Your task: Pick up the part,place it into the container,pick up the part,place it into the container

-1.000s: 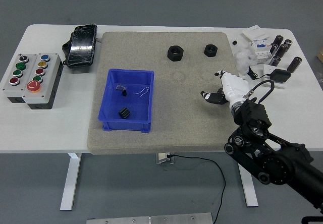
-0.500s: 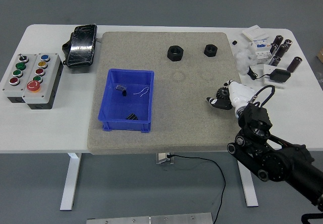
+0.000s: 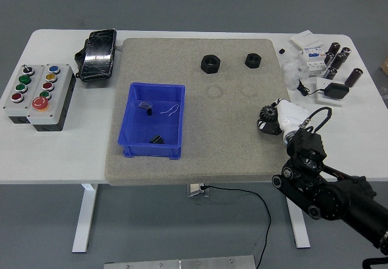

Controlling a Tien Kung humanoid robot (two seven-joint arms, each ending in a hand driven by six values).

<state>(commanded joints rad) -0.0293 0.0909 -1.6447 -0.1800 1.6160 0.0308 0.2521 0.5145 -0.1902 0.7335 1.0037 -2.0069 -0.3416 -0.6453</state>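
A blue container stands on the left part of the grey mat. Inside it lie a small black part near the front wall, a smaller dark piece and a thin wire. Two black hex nuts rest on the mat's far side. My right hand, white with black fingers, hovers over the mat's right edge, well right of the container. Its fingers are curled and hold a small black gear. The left arm is out of view.
A grey button box and a black device sit on the table's left. At the back right are several dark cylinders, white boxes and a black adapter.
My right hand drew back toward the right and lower, and its spread fingers curled in. The black part in the container shifted toward the front wall and settled.
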